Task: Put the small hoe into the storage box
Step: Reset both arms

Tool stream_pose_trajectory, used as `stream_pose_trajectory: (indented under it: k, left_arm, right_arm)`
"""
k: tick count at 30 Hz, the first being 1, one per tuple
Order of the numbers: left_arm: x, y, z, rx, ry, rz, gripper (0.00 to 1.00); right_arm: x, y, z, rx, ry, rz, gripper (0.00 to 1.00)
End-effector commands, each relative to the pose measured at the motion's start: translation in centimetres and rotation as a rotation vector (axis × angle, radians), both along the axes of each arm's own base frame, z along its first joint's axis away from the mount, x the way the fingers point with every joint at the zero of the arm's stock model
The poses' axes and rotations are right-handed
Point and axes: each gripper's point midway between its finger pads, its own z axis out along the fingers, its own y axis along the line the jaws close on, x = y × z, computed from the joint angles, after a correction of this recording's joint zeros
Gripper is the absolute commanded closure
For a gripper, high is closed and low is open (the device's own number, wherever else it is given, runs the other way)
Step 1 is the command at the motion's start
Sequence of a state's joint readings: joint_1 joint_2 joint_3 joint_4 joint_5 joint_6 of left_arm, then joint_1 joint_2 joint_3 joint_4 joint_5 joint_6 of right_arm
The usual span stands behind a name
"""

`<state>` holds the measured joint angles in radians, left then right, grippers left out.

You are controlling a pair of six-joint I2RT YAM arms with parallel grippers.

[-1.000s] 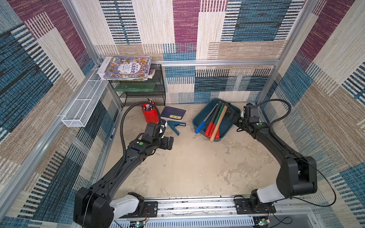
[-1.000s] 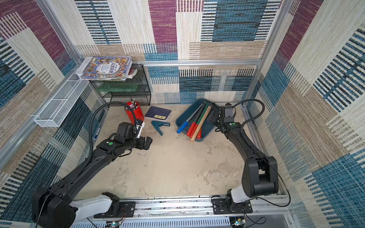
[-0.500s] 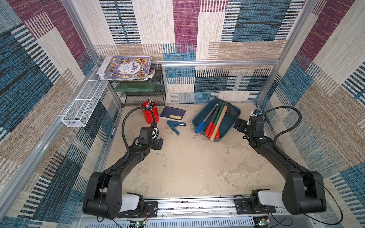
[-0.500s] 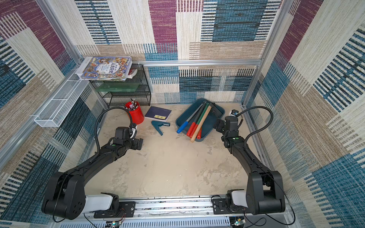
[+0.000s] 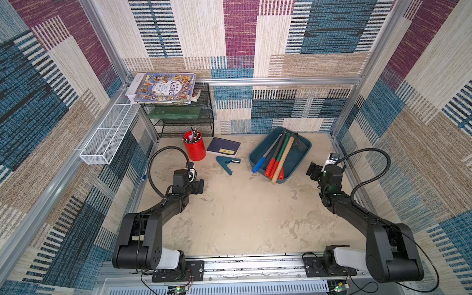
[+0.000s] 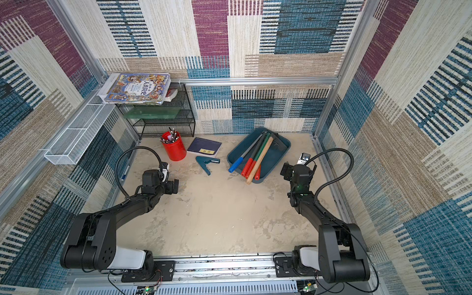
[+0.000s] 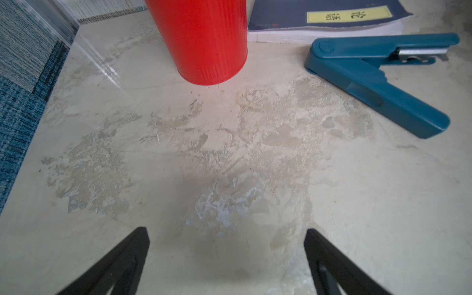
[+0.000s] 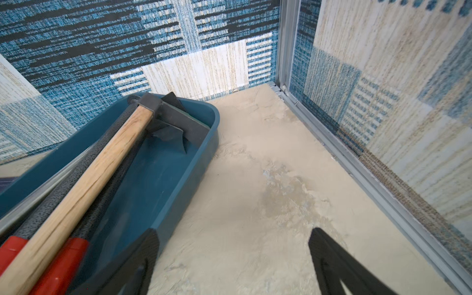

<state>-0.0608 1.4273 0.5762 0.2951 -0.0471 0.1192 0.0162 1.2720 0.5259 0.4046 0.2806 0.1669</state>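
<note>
Both of my ends were empty. My left gripper (image 7: 226, 229) hung with jaws apart over the bare, mottled beige tabletop (image 7: 229, 153). My right gripper (image 8: 233, 231) was spread just as wide, just beside the shallow teal-blue plastic storage box (image 8: 178, 194) with its smooth sloping walls and rounded corners. The small hoe (image 8: 89, 178), with a pale round wooden handle and a flat dark steel head, lay inside that box. Its head was at the far end and its handle tip poked past the near rim, I judged because the box was shorter than the tool. It rested on textured black shafts (image 8: 35, 217) with glossy red grips (image 8: 63, 263). With nothing gripped, I judged the placing done.
</note>
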Motion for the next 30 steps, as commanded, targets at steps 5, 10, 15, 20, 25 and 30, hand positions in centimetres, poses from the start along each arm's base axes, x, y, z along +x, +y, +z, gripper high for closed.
stream_pose_trajectory:
  k: [5, 10, 15, 20, 25, 30]
  left_arm:
    - [0.8, -0.2, 1.7, -0.033, -0.089, -0.034, 0.02]
    - [0.3, -0.1, 1.9, -0.039, -0.102, -0.032, 0.03]
    - [0.4, -0.4, 2.3, -0.059, -0.138, -0.041, 0.03]
    - [1.0, -0.4, 1.6, -0.075, -0.154, -0.036, 0.03]
    - [1.0, 0.7, 1.1, -0.102, -0.205, 0.011, 0.04]
    - [1.5, 1.6, 0.5, -0.112, -0.186, 0.060, 0.03]
  right_arm:
    - [-0.1, -0.6, 1.9, -0.059, -0.161, 0.002, 0.05]
    - [-0.4, 0.1, 2.3, -0.072, -0.215, 0.045, 0.04]
    - [-1.0, 0.3, 2.1, -0.083, -0.223, 0.061, 0.04]
    - [-1.5, 0.4, 1.3, -0.092, -0.224, 0.061, 0.04]
    - [-3.2, 0.6, 1.0, -0.103, -0.279, 0.061, 0.03]
    - [-3.7, 1.5, 0.0, -0.142, -0.295, 0.057, 0.02]
